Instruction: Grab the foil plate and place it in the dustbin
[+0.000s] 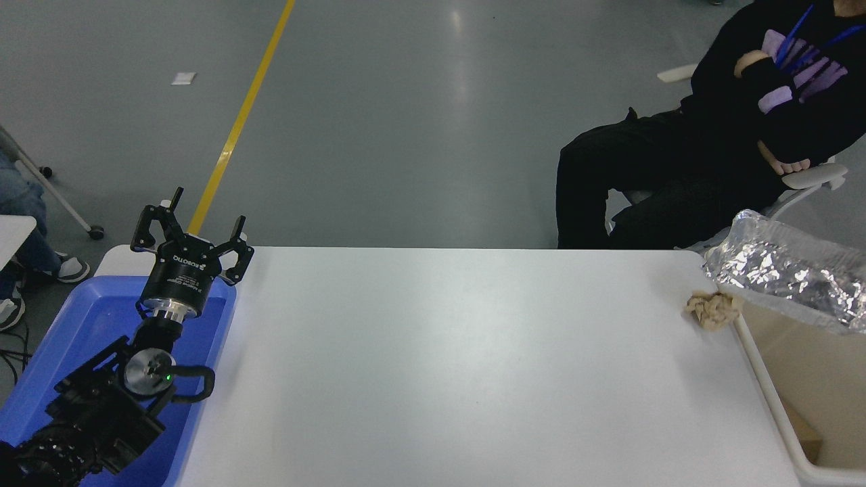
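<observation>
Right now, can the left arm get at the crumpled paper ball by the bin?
Probably not. The left gripper is parked over the blue tray at the table's far left, while the paper ball lies across the white table against the dustbin. Nothing blocks the path; the span looks too long.

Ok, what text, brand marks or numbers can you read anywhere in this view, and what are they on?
"ROBOTIQ": white brand lettering on the body of the left gripper, parked over the blue tray; it reads at an angle.
Smaller white print just below that brand mark: too small to read.
Lilac graphic on the seated person's black top: shapes only, nothing readable.
Foil plate, dustbin, paper ball, table: no text visible.
</observation>
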You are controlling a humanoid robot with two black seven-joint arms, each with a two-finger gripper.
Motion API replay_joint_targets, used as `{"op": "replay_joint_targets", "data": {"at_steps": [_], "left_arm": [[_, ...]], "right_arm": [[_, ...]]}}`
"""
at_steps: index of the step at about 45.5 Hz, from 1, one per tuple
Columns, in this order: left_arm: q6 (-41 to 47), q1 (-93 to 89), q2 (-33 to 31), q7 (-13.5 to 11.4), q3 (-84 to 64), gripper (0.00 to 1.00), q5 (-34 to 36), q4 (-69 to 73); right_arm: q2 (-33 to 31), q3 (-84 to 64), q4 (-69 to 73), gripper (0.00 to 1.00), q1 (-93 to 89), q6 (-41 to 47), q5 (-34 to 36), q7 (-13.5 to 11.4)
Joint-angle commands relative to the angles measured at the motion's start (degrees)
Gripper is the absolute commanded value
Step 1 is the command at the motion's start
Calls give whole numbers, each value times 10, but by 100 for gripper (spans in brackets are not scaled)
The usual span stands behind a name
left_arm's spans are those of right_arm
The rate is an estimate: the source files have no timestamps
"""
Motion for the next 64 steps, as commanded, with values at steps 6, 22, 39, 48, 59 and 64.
{"op": "replay_joint_targets", "data": {"at_steps": [6,22,39,48,59,64], "left_arm": [[0,0,0,0,0,98,-1,0],[0,0,0,0,0,98,-1,0],[1,0,0,0,-1,98,-2,1],[1,0,0,0,-1,98,-2,1],[1,0,0,0,-1,98,-2,0],[1,0,0,0,-1,98,-2,0]], "right_arm": [[48,261,-159,0,-257,-77,53,0],[128,378,-287,0,-350,-107,70,0],[193,379,-370,0,-380,-133,63,-2],[194,379,-369,0,-387,-137,64,-2],[191,374,-370,90,-391,-219,59,-1],[190,379,-361,95,-390,-228,60,0]]}}
